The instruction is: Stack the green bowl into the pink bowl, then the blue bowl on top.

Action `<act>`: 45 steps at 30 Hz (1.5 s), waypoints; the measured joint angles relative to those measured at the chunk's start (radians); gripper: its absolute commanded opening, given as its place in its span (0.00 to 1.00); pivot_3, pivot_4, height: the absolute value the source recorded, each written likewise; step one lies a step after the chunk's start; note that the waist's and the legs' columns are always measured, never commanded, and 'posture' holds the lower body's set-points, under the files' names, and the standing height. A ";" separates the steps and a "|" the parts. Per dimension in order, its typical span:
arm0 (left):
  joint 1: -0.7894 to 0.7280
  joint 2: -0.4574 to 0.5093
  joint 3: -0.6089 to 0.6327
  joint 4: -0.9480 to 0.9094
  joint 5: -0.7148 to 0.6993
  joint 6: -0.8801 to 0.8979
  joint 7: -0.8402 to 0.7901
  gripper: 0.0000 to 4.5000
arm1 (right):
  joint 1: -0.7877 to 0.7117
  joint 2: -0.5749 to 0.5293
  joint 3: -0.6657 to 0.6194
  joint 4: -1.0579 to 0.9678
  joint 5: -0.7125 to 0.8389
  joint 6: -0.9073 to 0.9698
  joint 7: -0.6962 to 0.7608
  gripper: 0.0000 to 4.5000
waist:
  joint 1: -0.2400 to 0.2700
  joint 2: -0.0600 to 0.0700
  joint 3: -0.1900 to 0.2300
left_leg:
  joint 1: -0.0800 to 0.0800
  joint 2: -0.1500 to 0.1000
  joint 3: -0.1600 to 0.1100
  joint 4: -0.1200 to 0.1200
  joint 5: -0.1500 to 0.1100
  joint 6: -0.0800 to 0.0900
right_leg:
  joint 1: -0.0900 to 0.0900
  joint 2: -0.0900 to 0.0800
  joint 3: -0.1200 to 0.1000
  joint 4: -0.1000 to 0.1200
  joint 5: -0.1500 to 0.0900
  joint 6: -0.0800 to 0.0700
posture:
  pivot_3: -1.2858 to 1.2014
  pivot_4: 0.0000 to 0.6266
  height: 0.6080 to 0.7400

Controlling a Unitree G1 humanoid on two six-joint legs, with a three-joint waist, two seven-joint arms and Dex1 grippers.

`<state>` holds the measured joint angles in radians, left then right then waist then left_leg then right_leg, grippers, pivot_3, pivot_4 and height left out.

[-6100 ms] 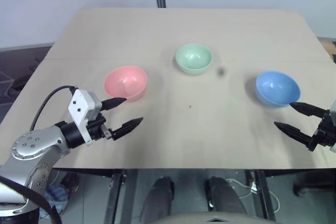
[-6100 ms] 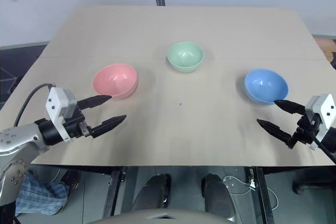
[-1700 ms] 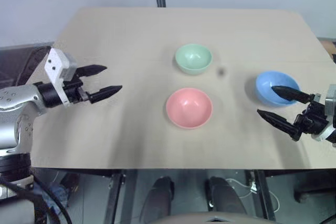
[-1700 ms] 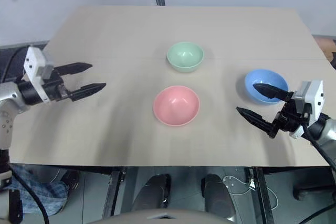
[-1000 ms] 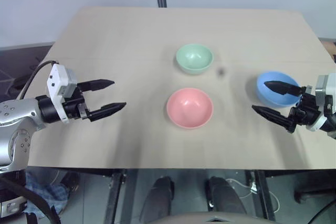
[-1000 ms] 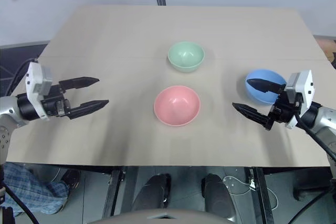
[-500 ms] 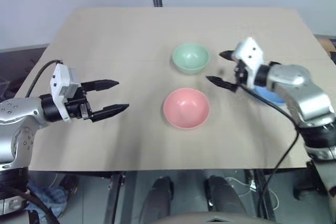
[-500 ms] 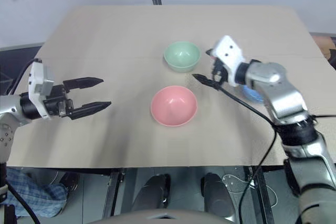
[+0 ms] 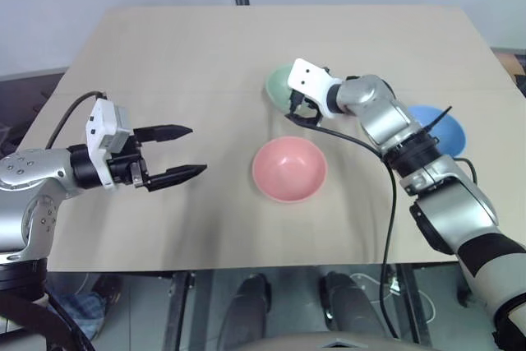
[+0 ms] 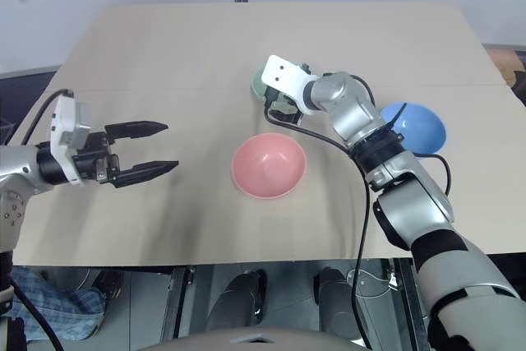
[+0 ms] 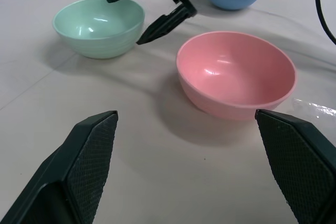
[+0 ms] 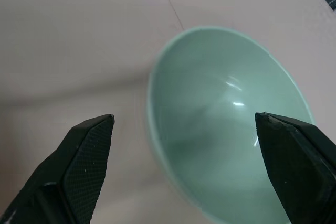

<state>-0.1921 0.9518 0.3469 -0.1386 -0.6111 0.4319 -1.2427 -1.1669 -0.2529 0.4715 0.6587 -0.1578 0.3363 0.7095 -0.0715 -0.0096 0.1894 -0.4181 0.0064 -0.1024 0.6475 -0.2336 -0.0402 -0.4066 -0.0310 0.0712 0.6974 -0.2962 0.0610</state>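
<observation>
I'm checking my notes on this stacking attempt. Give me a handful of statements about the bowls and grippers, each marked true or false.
1. The green bowl already sits inside the pink bowl. False: both stand apart on the table, each empty.
2. The right gripper is open at the green bowl's rim. True.
3. The left gripper holds the pink bowl. False: it is open and holds nothing, well to the left of the pink bowl.
4. The blue bowl stands by itself on the right side of the table. True.
5. The right gripper has lifted the green bowl. False: the bowl rests on the table.
</observation>
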 measured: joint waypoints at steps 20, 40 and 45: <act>-0.028 0.003 -0.006 -0.006 0.000 0.015 0.018 1.00 | 0.043 -0.039 0.008 -0.137 -0.093 -0.100 0.145 0.01 | -0.005 0.001 0.000 | 0.000 0.000 -0.001 0.000 0.000 0.001 | 0.000 0.000 0.000 0.000 0.000 0.000 | 0.52 0.24 1.00; -0.160 -0.019 -0.126 0.039 0.001 -0.012 -0.057 1.00 | 0.432 -0.529 -0.150 -1.226 0.346 0.163 0.611 0.01 | 0.002 0.000 0.000 | 0.002 0.000 -0.002 0.003 -0.001 0.002 | 0.004 0.000 -0.002 0.001 0.000 0.000 | 0.52 0.24 1.00; -0.206 -0.021 -0.161 0.066 0.016 -0.025 -0.078 1.00 | 0.421 -0.503 -0.131 -1.251 0.357 0.213 0.561 0.01 | 0.003 0.000 0.000 | 0.002 0.000 -0.002 0.003 -0.001 0.002 | 0.004 0.000 -0.002 0.001 0.000 0.000 | 0.52 0.24 1.00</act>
<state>-0.3980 0.9308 0.1859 -0.0726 -0.5951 0.4065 -1.3209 -0.7457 -0.7562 0.3408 -0.5922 0.1990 0.5491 1.2703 -0.0685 -0.0093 0.1898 -0.4161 0.0067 -0.1047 0.6507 -0.2350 -0.0378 -0.4026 -0.0308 0.0690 0.6980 -0.2962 0.0613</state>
